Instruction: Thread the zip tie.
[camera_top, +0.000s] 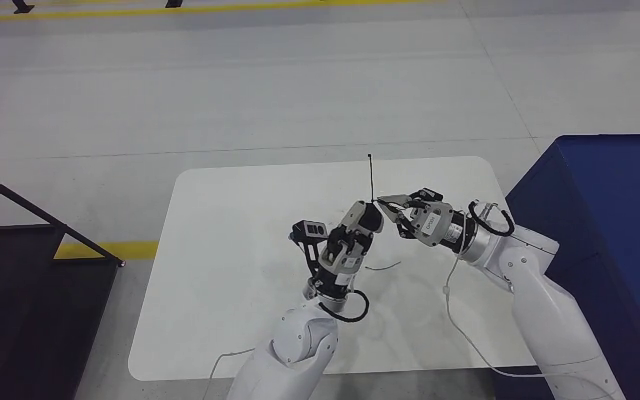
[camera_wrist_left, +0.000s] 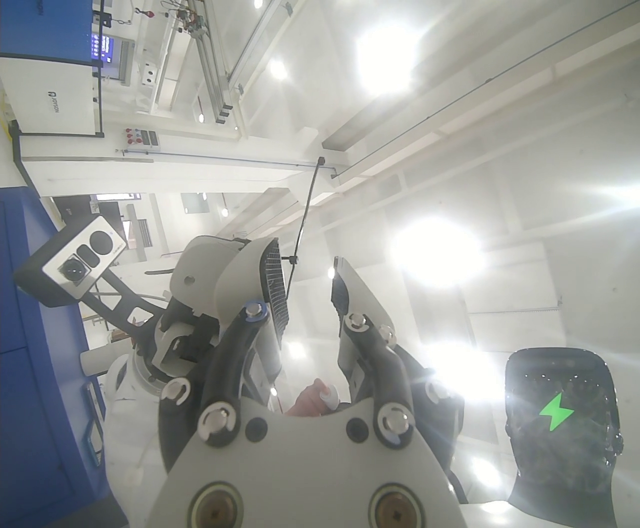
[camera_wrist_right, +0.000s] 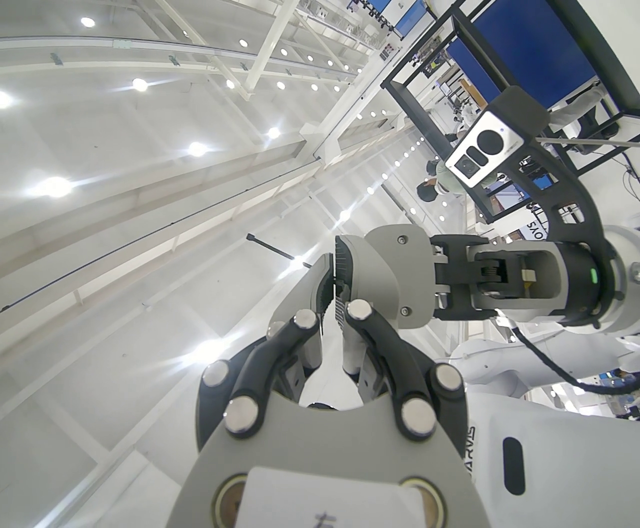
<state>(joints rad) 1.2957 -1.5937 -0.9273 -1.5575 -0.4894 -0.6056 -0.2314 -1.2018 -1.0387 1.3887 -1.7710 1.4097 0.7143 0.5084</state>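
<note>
White table (camera_top: 230, 300) below me, and both grippers meet above its middle. I see the zip tie (camera_top: 371, 178) standing upright there, off the surface, head at the top. My right gripper (camera_wrist_right: 334, 280) has its fingers drawn nearly together on the zip tie's lower end, as best I can judge. My left gripper (camera_top: 366, 213) sits tip to tip beside it. Its fingers (camera_wrist_left: 345, 290) are apart, with the zip tie running along one side of the gap. A thin dark strand (camera_top: 385, 267) lies on the table near the left arm.
</note>
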